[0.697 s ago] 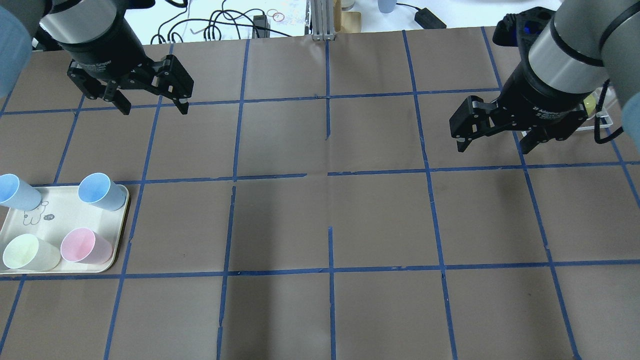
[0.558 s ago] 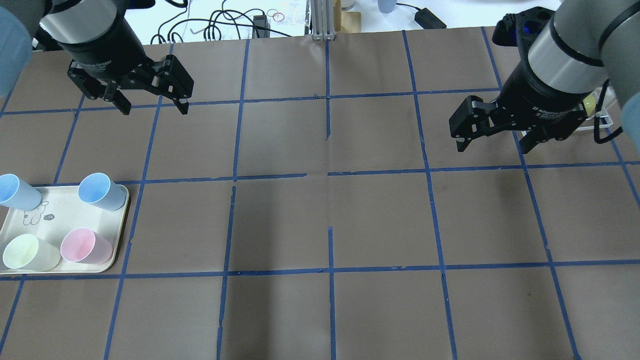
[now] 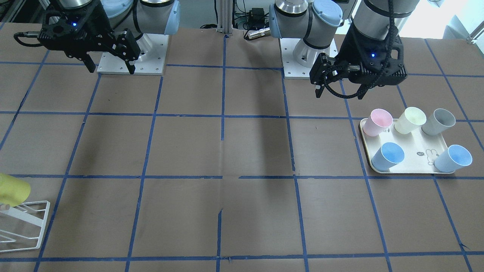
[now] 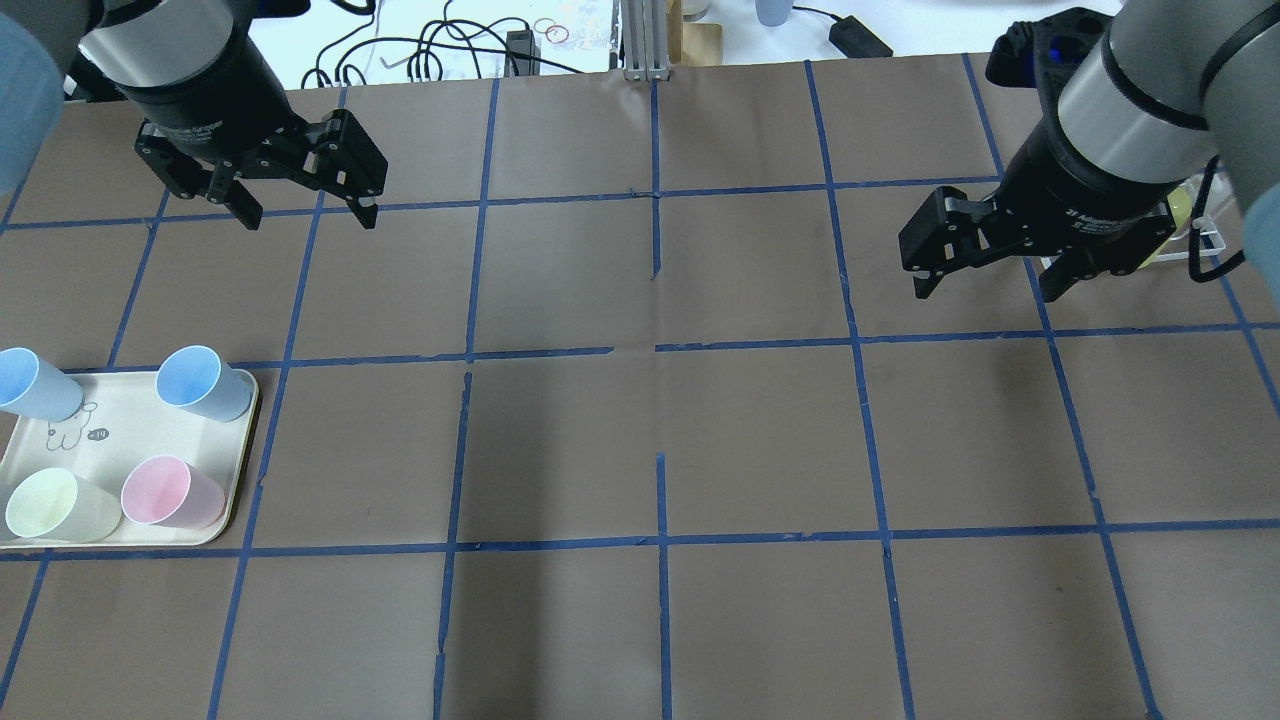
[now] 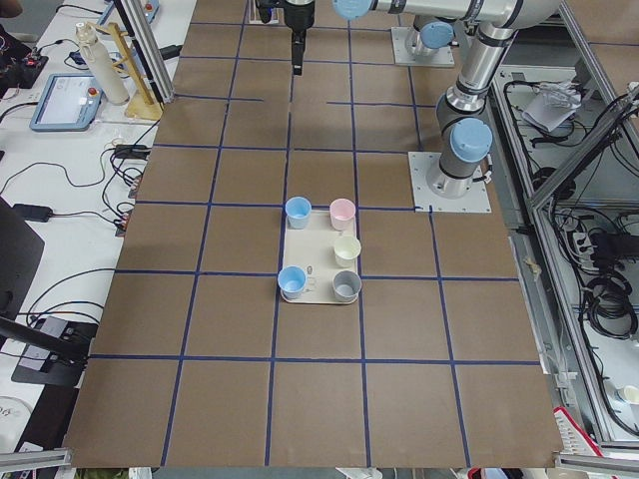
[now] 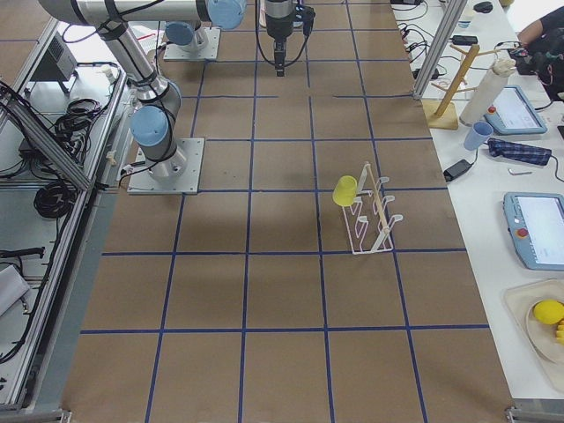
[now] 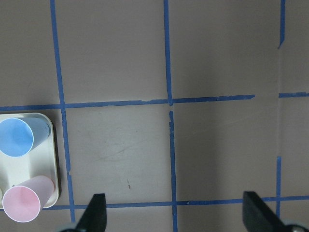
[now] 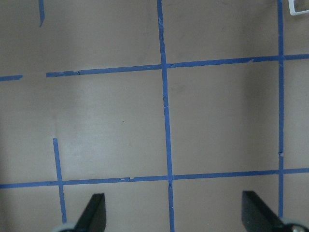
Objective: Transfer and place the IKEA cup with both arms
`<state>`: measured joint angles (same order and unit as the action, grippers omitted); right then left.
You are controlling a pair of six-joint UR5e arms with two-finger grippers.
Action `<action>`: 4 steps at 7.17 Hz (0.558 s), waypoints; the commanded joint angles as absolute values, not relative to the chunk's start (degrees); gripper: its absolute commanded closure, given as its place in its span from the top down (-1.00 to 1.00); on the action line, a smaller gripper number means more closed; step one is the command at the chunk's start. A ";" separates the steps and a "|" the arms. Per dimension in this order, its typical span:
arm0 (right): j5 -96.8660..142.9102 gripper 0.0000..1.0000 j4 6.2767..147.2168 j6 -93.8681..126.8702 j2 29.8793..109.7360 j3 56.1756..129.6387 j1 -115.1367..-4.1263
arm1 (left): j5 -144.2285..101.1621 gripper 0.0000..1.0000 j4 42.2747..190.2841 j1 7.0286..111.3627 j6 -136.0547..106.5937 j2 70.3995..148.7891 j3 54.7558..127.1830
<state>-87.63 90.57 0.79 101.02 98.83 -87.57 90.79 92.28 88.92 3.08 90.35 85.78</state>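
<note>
Showing at the front view's lower left, the cup [image 3: 13, 190] barely shows overhead; left tool [image 4: 308, 220] and right tool [image 4: 988, 293] hover spread.

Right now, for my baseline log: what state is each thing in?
Left tool: open, empty.
Right tool: open, empty.
IKEA cup: tipped sideways on the rack.
Rack: standing, holds only that cup.
Tray cups: five, all upright.

Cream tray [image 5: 318, 257] holding five cups [image 5: 346, 248], left arm [image 5: 467, 150] nearby
</note>
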 commanded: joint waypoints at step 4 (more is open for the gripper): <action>-87.63 1.00 89.91 1.05 100.72 98.96 -87.45 | 90.79 1.00 92.29 88.95 3.08 90.35 85.78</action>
